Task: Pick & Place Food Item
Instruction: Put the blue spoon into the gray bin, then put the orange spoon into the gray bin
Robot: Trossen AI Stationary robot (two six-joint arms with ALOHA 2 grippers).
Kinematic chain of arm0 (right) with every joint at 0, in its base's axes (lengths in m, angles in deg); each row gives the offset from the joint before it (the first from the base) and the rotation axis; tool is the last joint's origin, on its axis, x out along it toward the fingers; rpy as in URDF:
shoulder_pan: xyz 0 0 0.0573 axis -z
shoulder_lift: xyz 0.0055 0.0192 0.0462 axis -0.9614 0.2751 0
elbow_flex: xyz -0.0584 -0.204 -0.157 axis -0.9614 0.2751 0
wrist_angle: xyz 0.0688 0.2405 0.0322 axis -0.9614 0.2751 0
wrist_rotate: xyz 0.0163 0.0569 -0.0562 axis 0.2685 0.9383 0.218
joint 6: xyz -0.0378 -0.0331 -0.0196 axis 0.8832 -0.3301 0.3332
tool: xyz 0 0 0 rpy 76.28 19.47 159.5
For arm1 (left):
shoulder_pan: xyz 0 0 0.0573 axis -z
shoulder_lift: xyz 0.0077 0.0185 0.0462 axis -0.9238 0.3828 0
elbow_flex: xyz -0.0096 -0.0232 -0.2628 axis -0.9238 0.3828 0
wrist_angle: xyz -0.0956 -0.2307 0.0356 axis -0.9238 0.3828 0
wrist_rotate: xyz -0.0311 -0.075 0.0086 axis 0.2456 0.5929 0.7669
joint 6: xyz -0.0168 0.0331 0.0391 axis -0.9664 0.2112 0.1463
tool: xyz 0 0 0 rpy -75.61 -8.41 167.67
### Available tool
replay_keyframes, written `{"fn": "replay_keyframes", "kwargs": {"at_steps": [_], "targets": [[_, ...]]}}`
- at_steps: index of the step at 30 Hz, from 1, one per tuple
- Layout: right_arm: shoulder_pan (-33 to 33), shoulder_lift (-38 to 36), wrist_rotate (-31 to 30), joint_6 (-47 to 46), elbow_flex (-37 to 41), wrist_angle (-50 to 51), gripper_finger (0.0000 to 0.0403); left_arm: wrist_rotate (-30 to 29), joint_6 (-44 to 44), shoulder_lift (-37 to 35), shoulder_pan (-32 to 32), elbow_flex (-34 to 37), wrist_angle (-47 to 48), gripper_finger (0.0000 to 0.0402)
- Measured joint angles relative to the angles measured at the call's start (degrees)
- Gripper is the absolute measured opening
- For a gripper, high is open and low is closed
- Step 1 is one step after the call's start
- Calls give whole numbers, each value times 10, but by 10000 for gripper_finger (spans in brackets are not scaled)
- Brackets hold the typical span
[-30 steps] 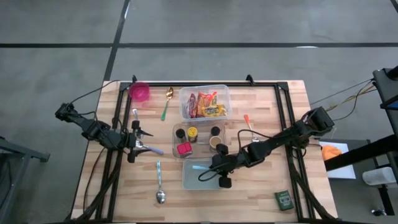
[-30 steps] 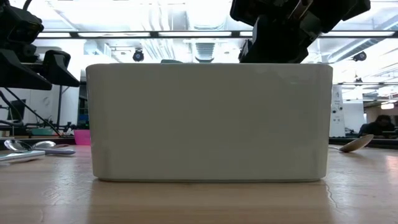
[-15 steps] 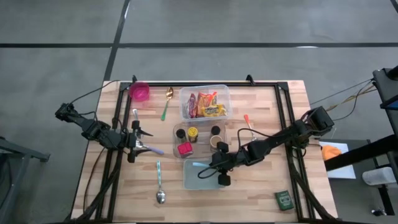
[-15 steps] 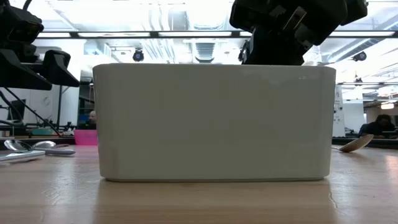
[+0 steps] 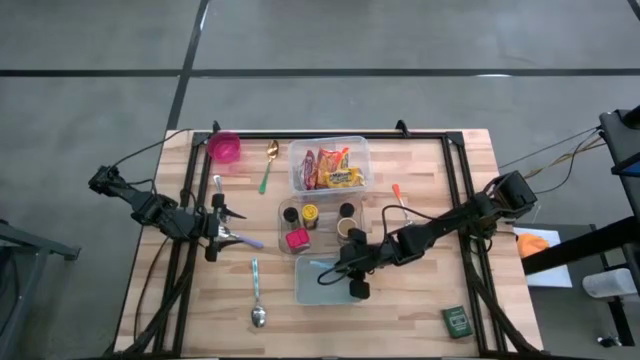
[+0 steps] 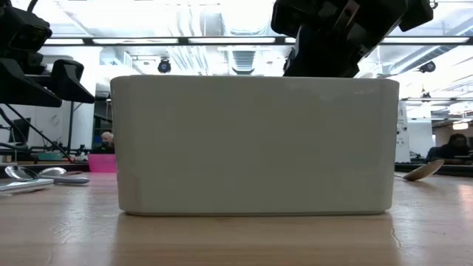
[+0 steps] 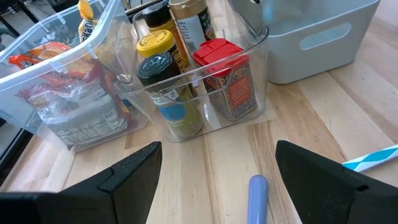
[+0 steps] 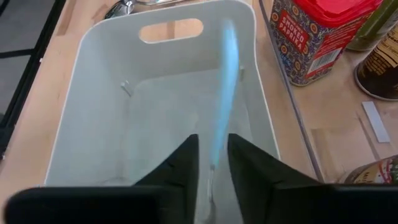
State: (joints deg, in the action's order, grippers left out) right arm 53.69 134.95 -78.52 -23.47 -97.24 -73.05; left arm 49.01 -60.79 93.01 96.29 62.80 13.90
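A pale-blue utensil handle [image 8: 225, 93] stands slanted inside the white bin [image 5: 325, 282] and looks blurred. Its near end lies between the fingers of my right gripper [image 8: 213, 174], which reaches into the bin from the table's right. The fingers stand slightly apart, a little wider than the handle. In the low view the bin wall [image 6: 251, 144] hides them. My left gripper [image 7: 217, 180] waits open at the table's left, low over a purple utensil handle [image 7: 258, 196] that lies on the wood. Packaged food fills a clear tub [image 5: 328, 165] at the far middle. My right gripper has the pale-blue handle's near end [image 8: 214, 146] between its two fingers, which slant down into the bin and lie along the handle. Thin gaps show on both sides of it, so I cannot tell whether the fingers touch it. The far end leans toward the bin's far wall.
A clear holder of spice jars [image 5: 318, 222] stands just beyond the bin. A pink cup [image 5: 225, 147] and a green-handled spoon [image 5: 267, 170] lie at the far left, a metal spoon [image 5: 256, 295] left of the bin, a green box [image 5: 456, 320] at the near right.
The white bin has slid a little sideways on the table, as the low view shows, with my right gripper staying over it.
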Motion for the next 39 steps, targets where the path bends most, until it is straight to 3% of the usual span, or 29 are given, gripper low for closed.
{"fn": "replay_keyframes", "kwargs": {"at_steps": [8,29,39], "targets": [[0,0,2,2,0,-2,135,0,0,0,0,0,0,317],[0,-5,-1,4,-26,-2,137,0,0,0,0,0,0,317],[-18,-56,-3,5,-33,8,137,0,0,0,0,0,0,316]]}}
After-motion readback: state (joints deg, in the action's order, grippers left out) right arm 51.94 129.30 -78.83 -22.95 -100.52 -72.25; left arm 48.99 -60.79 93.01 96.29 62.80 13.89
